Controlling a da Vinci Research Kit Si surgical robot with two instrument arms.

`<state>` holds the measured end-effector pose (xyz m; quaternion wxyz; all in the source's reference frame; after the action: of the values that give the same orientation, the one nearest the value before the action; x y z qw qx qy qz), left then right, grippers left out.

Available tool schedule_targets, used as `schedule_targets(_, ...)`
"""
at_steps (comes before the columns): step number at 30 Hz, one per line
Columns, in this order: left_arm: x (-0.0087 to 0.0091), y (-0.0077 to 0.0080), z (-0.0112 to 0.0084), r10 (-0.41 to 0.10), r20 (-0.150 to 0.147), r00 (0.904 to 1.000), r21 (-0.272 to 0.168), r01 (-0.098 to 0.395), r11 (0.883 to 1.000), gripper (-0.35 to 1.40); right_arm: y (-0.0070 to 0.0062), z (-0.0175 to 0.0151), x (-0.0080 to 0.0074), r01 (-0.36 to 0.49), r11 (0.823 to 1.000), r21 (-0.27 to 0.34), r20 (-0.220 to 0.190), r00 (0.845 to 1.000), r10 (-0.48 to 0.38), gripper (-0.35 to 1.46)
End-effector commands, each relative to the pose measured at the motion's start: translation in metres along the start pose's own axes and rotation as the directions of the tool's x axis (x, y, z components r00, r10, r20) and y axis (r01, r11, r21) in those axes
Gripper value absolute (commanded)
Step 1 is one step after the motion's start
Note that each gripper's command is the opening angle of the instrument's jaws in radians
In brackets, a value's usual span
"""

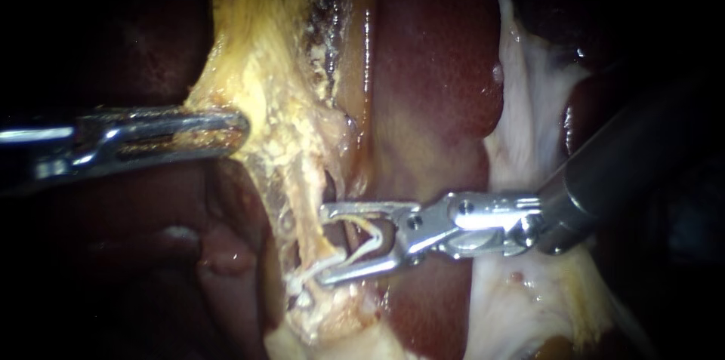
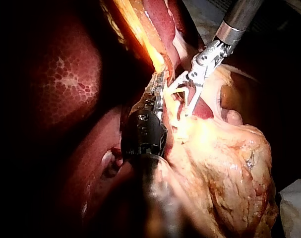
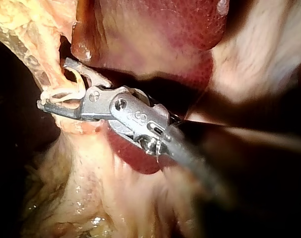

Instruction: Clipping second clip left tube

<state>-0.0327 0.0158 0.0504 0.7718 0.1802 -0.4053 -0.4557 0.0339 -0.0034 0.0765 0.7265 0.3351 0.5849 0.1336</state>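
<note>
The yellowish gallbladder (image 1: 264,43) hangs down the middle of the endoscope view. My left instrument (image 1: 230,133) comes in from the left with its jaws shut on the gallbladder's edge. Below it a thin pale tube (image 1: 302,213) runs down through fatty tissue. My right instrument (image 1: 323,243) has its jaws open beside this tube, and a white clip (image 1: 368,238) lies between them. The right wrist view shows the same open jaws (image 3: 53,84) beside the tube (image 3: 46,74). In the left wrist view my right instrument (image 2: 187,96) stands just beside my left instrument (image 2: 157,94).
Dark red liver (image 1: 430,66) lies behind and to the right of the gallbladder. Pale white tissue (image 1: 529,103) spreads under my right instrument's shaft. More liver (image 1: 226,254) sits low on the left.
</note>
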Motion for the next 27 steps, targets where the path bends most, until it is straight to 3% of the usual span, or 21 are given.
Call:
schedule_targets(1,0.0,0.0001,0.0001,0.0,0.0,1.0,0.0,0.0,1.0,-0.35,0.0,0.0001,0.0001,-0.007,1.0,0.015,-0.003,1.0,0.007,0.56)
schedule_targets(10,0.0002,0.0005,0.0004,0.002,0.0,1.0,0.0,-0.002,1.0,-0.35,-0.0007,0.002,0.0008,-0.04,0.993,0.116,-0.018,0.999,0.042,0.53)
schedule_targets(20,0.0002,0.0005,0.0007,0.001,0.001,1.0,-0.001,-0.001,1.0,-0.35,-0.0004,0.0037,0.0007,-0.072,0.987,0.143,-0.012,0.997,0.075,0.42)
schedule_targets(22,0.0003,0.0005,0.0007,0.001,0.001,1.0,-0.002,-0.001,1.0,-0.35,-0.0004,0.0036,0.0006,-0.078,0.987,0.143,-0.011,0.997,0.081,0.34)
schedule_targets(25,0.0003,0.0006,0.0008,0.002,0.001,1.0,-0.001,-0.002,1.0,-0.35,-0.0004,0.0031,0.0005,-0.085,0.99,0.112,-0.013,0.996,0.087,-0.27)
schedule_targets(27,0.0003,0.0006,0.0008,0.002,0.001,1.0,-0.002,-0.002,1.0,-0.35,-0.0001,0.0027,0.0008,-0.089,0.993,0.082,0.009,0.996,0.088,-0.35)
